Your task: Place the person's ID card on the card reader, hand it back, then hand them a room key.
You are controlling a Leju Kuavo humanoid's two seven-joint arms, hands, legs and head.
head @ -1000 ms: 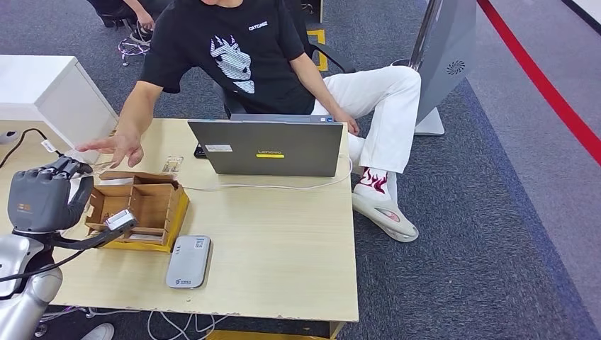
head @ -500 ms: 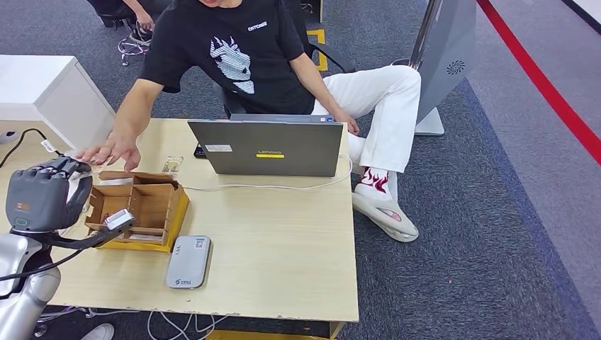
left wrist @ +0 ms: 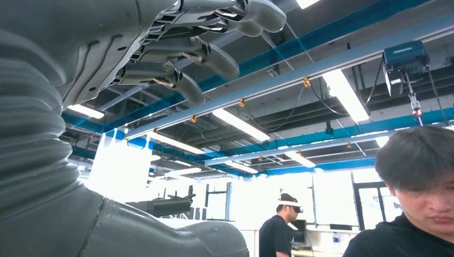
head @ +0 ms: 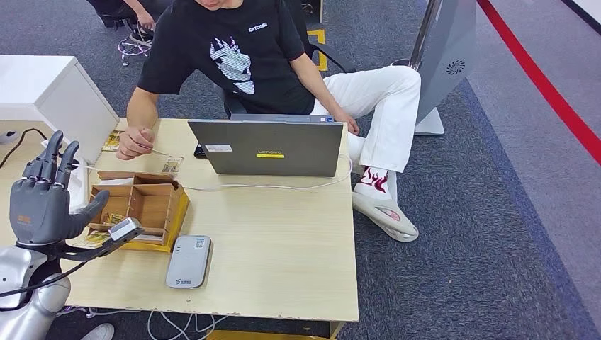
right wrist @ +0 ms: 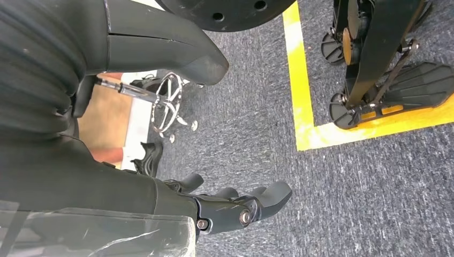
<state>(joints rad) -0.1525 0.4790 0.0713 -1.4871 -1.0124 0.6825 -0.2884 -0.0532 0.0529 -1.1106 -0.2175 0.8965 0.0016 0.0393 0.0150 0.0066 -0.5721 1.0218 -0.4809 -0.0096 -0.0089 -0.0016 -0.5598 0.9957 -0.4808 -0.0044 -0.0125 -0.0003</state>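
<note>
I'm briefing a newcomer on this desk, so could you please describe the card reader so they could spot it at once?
Start at the wooden table and find the brown cardboard box near its left edge. The card reader lies flat on the table beside it, towards the robot. It is the one pale grey, rounded slab, far smaller than the laptop.

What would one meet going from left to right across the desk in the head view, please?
Left hand → wooden organizer box → card reader → laptop.
</note>
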